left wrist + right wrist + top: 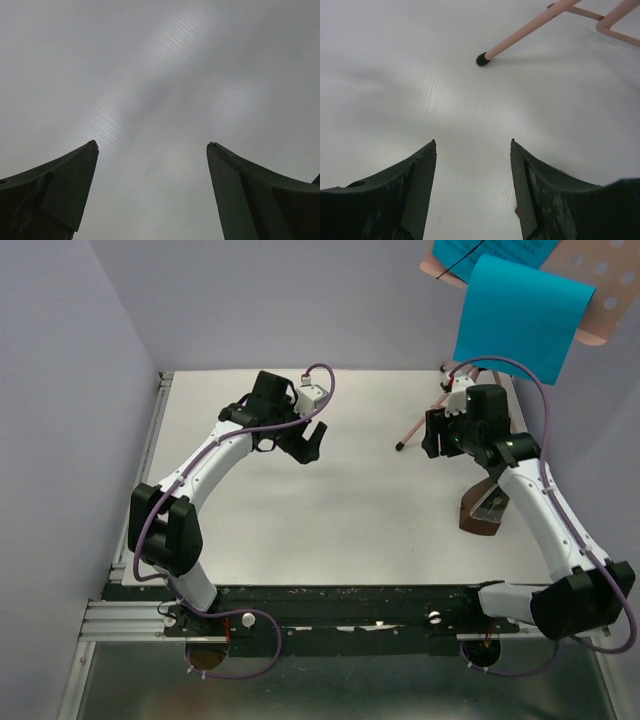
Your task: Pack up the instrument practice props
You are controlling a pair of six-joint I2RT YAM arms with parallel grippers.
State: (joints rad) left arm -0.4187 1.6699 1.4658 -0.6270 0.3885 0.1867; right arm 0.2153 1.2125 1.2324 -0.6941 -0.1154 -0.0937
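Note:
The pink perforated music stand (pixel 606 285) stands at the far right, its top cut off by the frame edge. A bright blue paper sheet (pixel 520 318) hangs on it. One thin pink tripod leg (pixel 420 426) with a black foot reaches left; it also shows in the right wrist view (pixel 530 29). The dark-brown wedge block (pixel 487 508) sits on the table under my right forearm. My right gripper (pixel 432 436) (pixel 473 142) is open and empty, just right of the leg's foot (pixel 482 59). My left gripper (pixel 313 441) (pixel 151 144) is open and empty over bare table.
The white table (pixel 330 510) has lilac walls on the left, back and right. A second blue sheet with writing (pixel 492 254) shows at the stand's top. A metal rail (pixel 140 465) runs along the left edge.

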